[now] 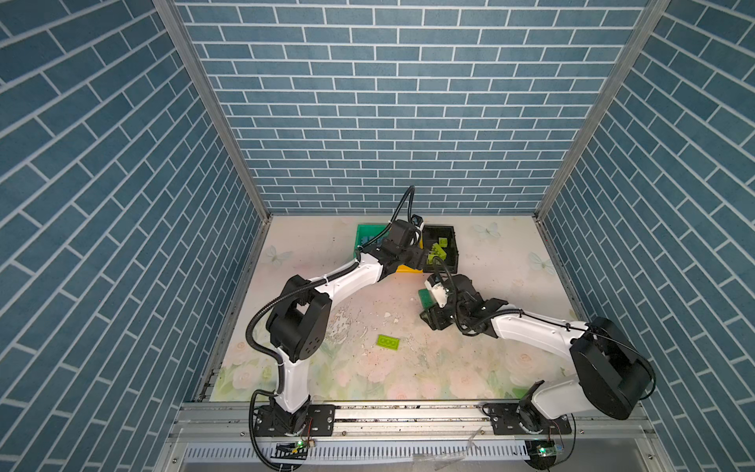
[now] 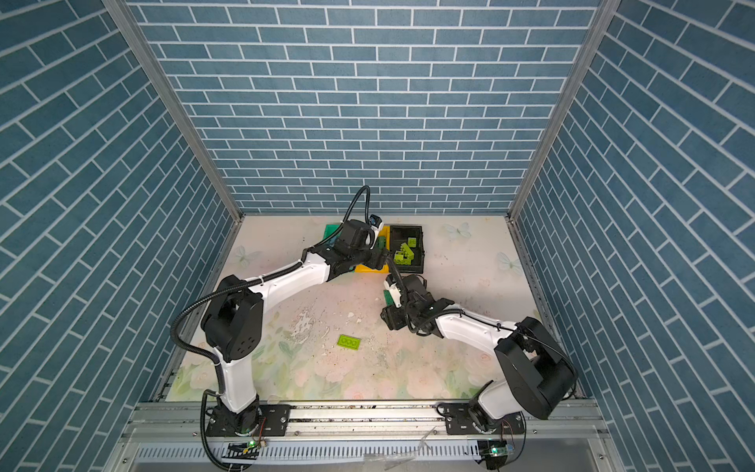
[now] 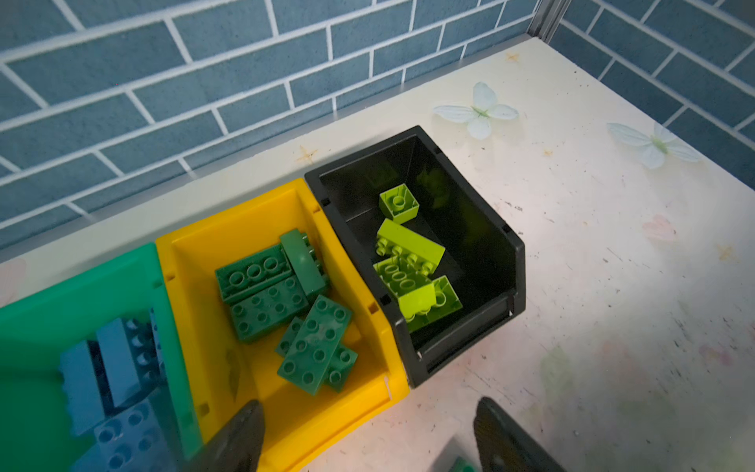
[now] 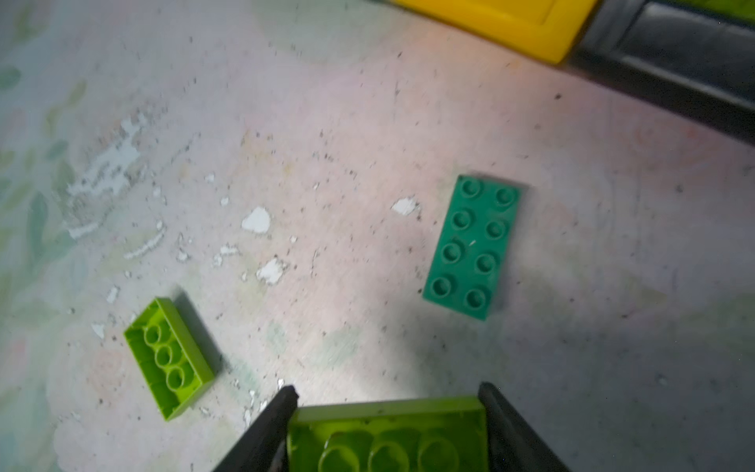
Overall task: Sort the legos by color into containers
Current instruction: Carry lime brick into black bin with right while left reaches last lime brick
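Legos are left loose on the counter (image 1: 490, 359), two: lime brick (image 1: 388, 342), dark green brick (image 4: 474, 247). A third lego (image 4: 388, 433), lime, is clamped in the right gripper (image 4: 388, 391). The left gripper (image 3: 369, 404) is spread empty near three containers (image 3: 196, 261) at 12 o'clock.

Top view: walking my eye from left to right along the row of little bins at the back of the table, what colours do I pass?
Green bin → yellow bin → black bin, which holds lime green bricks. The left arm hides much of the green and yellow ones.
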{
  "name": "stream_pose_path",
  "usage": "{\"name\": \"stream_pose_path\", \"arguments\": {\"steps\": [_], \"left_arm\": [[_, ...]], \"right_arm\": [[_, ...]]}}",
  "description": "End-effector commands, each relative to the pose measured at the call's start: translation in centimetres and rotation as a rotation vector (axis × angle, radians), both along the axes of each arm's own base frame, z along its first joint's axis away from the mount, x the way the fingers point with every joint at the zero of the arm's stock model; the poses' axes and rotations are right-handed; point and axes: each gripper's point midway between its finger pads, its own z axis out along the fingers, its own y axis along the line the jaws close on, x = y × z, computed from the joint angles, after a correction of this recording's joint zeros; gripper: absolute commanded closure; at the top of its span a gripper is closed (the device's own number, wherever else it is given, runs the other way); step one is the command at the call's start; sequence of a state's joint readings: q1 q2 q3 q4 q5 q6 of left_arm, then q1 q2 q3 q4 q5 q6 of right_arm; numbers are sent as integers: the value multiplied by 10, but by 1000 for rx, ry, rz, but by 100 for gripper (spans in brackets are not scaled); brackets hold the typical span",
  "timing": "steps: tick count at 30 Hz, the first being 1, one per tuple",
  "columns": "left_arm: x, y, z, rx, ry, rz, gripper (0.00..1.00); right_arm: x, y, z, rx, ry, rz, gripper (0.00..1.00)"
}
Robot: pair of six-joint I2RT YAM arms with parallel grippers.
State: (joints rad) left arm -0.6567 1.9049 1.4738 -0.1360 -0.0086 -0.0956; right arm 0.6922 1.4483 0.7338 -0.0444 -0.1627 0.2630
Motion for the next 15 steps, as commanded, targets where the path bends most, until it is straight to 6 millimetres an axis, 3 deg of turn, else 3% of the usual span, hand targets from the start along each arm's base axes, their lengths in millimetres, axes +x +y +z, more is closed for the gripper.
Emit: {"name": "stream_pose_path", "arguments": {"steps": [1,15], "left_arm": [[-6,14,9,-8,-21,36,17],[-52,52,-19,20,74,86,18]], "right_arm": [[18,-1,28,167,20,-59,50],[109,-59,89,533,-33,-307,49]]}}
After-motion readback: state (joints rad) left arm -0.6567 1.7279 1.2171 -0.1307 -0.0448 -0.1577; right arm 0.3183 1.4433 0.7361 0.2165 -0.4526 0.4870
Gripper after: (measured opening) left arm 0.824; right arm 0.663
